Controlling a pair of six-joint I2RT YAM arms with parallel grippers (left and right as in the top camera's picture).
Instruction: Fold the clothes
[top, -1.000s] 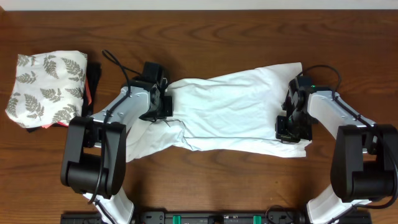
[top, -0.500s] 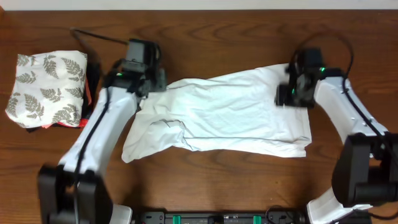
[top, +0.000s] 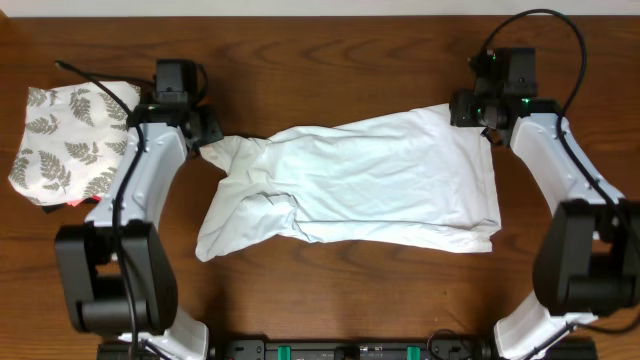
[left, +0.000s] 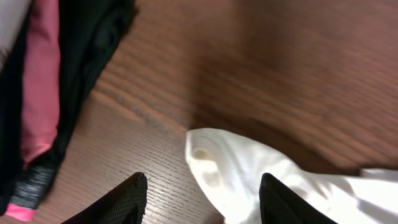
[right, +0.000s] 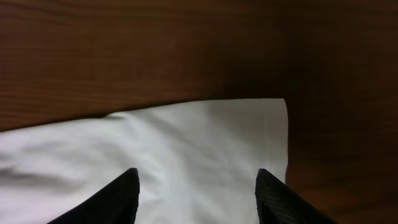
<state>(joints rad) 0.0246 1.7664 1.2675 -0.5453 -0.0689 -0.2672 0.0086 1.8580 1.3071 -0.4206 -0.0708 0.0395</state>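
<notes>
The clothes, a plain white T-shirt (top: 360, 180), lie spread and rumpled across the middle of the wooden table. My left gripper (top: 207, 135) stands open at the shirt's far left corner. In the left wrist view a rolled white tip of the shirt (left: 214, 163) lies on the wood below that gripper (left: 203, 177), loose between its fingers (left: 127, 200). My right gripper (top: 468, 108) stands open over the shirt's far right corner. In the right wrist view the flat corner of the shirt (right: 261, 130) lies under that gripper (right: 196, 173); its fingers (right: 273, 196) hold nothing.
A folded white cloth with grey fern leaves (top: 75, 140) sits at the far left on black and red folded garments (top: 148, 130). The left wrist view shows those as a black fold (left: 93, 50) and a pink fold (left: 40, 81), just left of the gripper.
Both grippers have opened and let go of the shirt. Both have moved toward the back of the table and outward. The shirt's left end stayed about where it was.
</notes>
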